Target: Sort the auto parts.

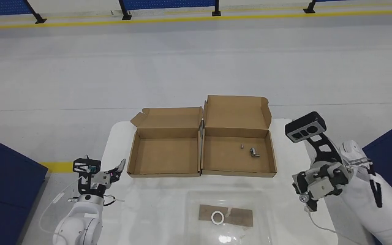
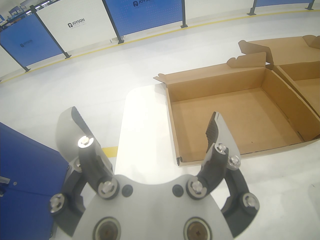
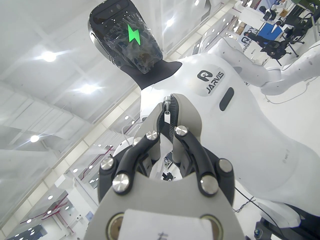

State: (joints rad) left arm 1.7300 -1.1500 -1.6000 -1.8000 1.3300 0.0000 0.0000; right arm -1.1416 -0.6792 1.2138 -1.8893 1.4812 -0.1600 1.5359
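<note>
Stretching behind everything: pale glossy floor, a yellow line along its far side, blue and white partition panels standing past it. White table, rounded corners, carries the work. Left arm sits low at the table's near-left corner, left gripper aimed across the top toward the boxes, fingers spread wide with nothing between them. Right arm is off the table's right edge, wrist rolled so the right gripper points up and away from the table. Its jaws are almost closed, pinching one small silvery part at the very tips; coiled or threaded, cannot tell which. Two open cardboard boxes stand side by side and touching on the table's far half, lids folded back. Left box: bare floor. Right box holds two items, a larger bent metal piece and a tiny metal piece, close together toward its right side, apart from each other. Toward the table's near edge, in front of the right box, lies one clear plastic tray, edges hard to make out. On it is one brown cardboard strip, and one white ring lies flat on the strip's left part.
</note>
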